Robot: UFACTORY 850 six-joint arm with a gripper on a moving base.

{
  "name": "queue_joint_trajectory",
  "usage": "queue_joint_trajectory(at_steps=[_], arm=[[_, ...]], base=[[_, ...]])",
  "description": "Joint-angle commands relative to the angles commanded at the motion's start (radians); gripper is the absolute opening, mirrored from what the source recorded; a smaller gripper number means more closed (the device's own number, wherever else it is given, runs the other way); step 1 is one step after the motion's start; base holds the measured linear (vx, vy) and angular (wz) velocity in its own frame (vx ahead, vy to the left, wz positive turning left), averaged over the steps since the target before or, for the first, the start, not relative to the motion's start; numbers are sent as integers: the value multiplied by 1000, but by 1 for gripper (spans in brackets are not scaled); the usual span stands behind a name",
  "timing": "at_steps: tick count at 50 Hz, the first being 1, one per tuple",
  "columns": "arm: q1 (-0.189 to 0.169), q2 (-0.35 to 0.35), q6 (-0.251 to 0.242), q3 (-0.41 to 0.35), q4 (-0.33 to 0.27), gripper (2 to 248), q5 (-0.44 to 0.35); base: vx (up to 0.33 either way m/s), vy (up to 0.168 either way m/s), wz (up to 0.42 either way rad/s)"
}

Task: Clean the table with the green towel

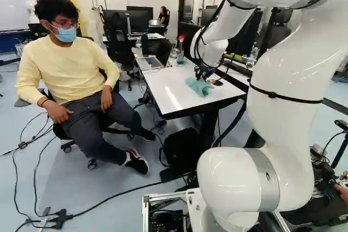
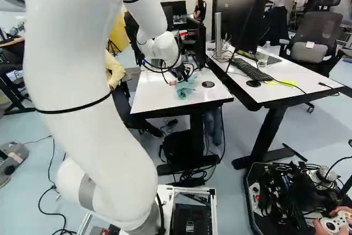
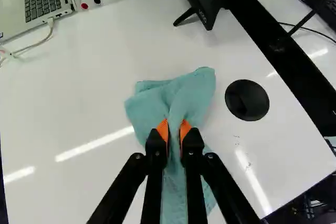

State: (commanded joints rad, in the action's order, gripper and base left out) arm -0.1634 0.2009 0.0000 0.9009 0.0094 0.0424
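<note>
On the white counter [image 3: 79, 103], the pincer [image 3: 174, 130] pinches the green towel [image 3: 197, 90] by a gathered fold, probably leaving loose cloth for wiping.

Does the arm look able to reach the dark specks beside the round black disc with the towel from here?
Probably yes: the gripper is shut on the green towel, the specks lie just past the towel's edge, and only bare tabletop shows between them.

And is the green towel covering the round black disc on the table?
No, the towel lies beside the disc, with a strip of white tabletop between them.
</note>
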Motion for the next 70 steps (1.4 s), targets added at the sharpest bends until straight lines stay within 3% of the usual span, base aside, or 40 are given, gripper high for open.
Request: queue_joint_trajectory(at_steps=[50,70], arm=[[0,51,0,11,0,45,-6],[0,51,0,11,0,45,39]], base=[[0,0,0],[0,0,0]])
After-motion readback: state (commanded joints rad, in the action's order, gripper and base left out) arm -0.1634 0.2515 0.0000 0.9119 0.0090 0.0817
